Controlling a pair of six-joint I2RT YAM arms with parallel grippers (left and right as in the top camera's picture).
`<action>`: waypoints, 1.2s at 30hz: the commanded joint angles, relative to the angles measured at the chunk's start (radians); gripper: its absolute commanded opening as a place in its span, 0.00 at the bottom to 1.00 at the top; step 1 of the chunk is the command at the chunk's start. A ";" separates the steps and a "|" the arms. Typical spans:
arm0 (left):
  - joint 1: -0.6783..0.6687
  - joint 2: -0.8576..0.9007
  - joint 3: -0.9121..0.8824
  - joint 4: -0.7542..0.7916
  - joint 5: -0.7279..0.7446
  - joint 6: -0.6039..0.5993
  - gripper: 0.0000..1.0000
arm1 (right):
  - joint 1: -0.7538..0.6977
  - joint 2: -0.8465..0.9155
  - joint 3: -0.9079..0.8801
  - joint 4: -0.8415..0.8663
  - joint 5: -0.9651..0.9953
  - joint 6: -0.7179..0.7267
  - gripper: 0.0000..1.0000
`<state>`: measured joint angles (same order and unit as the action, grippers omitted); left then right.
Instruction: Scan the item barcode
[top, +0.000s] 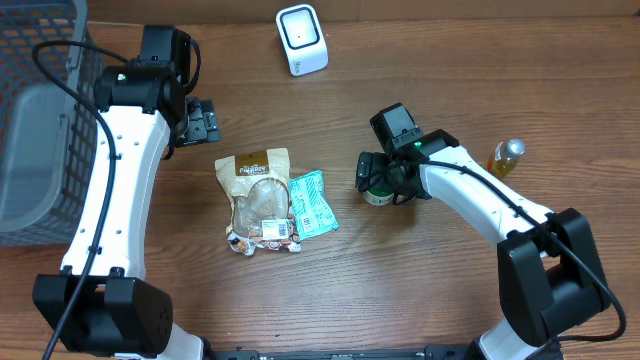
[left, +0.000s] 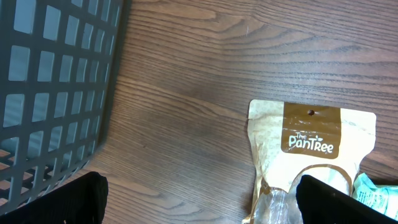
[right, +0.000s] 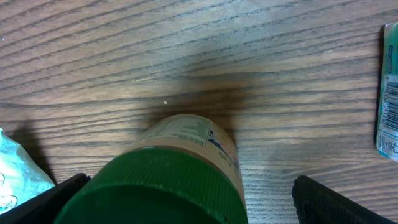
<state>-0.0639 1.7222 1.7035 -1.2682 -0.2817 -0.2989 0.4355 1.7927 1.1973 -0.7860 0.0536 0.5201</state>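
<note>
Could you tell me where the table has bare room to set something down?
Room lies between the scanner and the pouch, between the scanner and the bottle, and between the pouch and the near edge. Mid-table is crowded: pouch, packet and jar sit close.

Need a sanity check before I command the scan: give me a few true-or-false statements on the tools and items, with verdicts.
1. The right tool stands open around the green-lidded jar. True.
2. The left tool grips the brown pouch. False: it is open and empty; the pouch lies on the table.
3. The white scanner stands apart from the items. True.
4. The teal packet is in the basket. False: it lies on the table against the pouch.
</note>
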 joint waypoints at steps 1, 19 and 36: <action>0.005 0.004 0.014 0.001 -0.013 0.007 1.00 | 0.002 0.002 -0.007 0.004 0.012 0.004 1.00; 0.005 0.004 0.014 0.001 -0.013 0.007 0.99 | 0.002 0.003 -0.007 0.019 0.012 0.004 1.00; 0.005 0.004 0.014 0.001 -0.013 0.007 1.00 | 0.002 0.003 -0.007 0.019 0.012 0.004 1.00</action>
<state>-0.0639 1.7222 1.7035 -1.2682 -0.2817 -0.2985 0.4355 1.7927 1.1969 -0.7734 0.0563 0.5201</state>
